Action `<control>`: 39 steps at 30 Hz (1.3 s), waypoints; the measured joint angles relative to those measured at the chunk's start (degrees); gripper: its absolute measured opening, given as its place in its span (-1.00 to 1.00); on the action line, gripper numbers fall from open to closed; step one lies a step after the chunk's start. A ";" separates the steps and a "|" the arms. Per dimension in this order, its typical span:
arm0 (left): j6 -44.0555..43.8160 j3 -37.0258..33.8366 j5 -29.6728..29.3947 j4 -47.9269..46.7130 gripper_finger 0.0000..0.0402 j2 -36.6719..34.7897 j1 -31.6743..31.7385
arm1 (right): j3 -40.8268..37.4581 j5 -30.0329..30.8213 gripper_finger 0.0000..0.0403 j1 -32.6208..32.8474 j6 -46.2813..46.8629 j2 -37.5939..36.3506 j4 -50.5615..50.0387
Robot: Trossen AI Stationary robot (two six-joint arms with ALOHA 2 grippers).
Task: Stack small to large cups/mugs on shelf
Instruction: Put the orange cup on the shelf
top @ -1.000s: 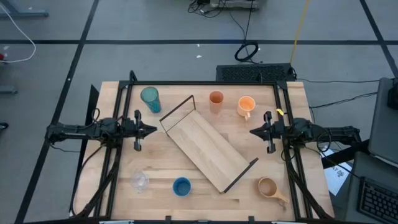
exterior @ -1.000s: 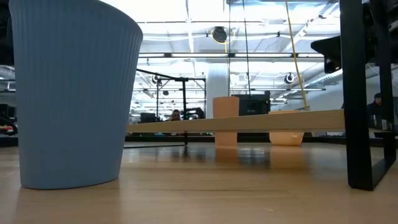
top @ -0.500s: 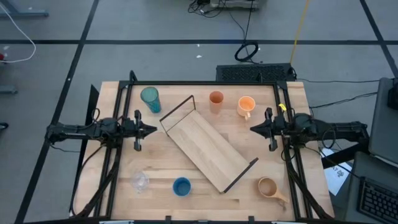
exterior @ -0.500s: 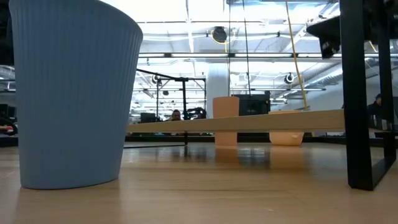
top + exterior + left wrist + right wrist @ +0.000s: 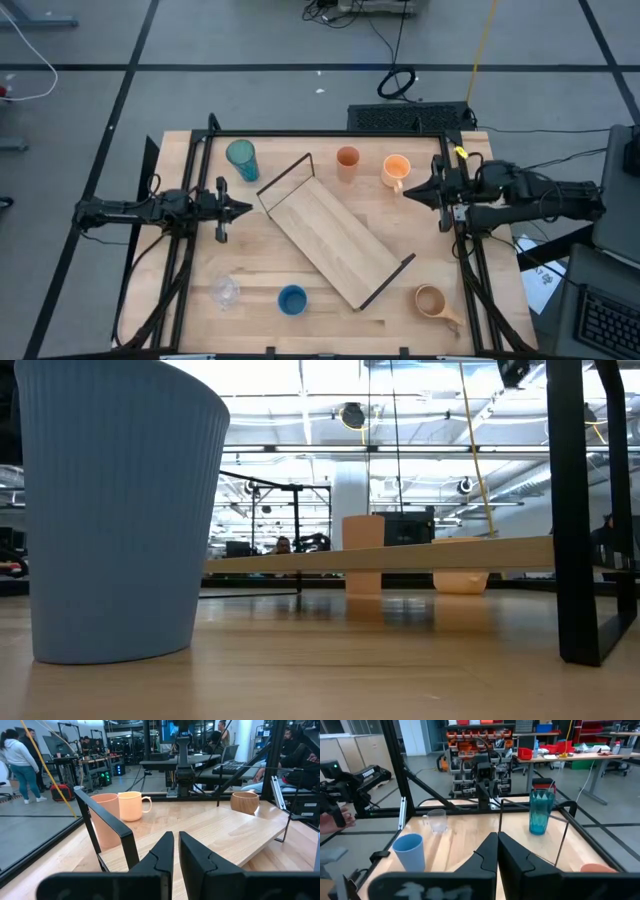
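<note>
Change: the right gripper (image 5: 407, 190) has shifted toward the table's far edge and now points at the orange handled mug (image 5: 396, 170); the left gripper (image 5: 250, 209) and all cups are unchanged.
Tiny clear glass (image 5: 224, 292): near left corner of the table, upright. Judged light, brittle and slippery; pinch across the rim with little force.
Short blue cup (image 5: 292, 299): near edge, beside the glass. Ribbed wall, probably light plastic; grip over the rim.
Small orange cup (image 5: 347, 160): far edge, just beyond the shelf's far bracket.
Orange handled mug: far edge, right of the small orange cup; take the rim opposite the handle.
Tan handled mug (image 5: 431, 301): near right corner.
Tall teal tumbler (image 5: 241, 158): far left; tall, so likely tippy.
Shelf (image 5: 335, 241): lies diagonally mid-table, bare.
Right gripper jaws: closed, empty.
Left gripper jaws: nearly together, holding nothing, at the left edge.
</note>
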 joint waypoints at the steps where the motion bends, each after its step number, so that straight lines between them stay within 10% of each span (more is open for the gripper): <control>1: 0.01 0.00 0.00 0.02 -0.85 0.00 0.00 | 1.93 0.00 -1.00 0.00 0.00 0.96 -1.43; 19: 0.00 0.01 0.00 0.00 -0.85 0.00 -0.01 | 29.66 0.00 -1.00 0.00 1.95 16.58 -23.73; 39: -4.29 0.07 -0.35 0.55 -0.85 -0.02 0.01 | 31.05 0.00 -1.00 0.00 1.82 19.34 -25.79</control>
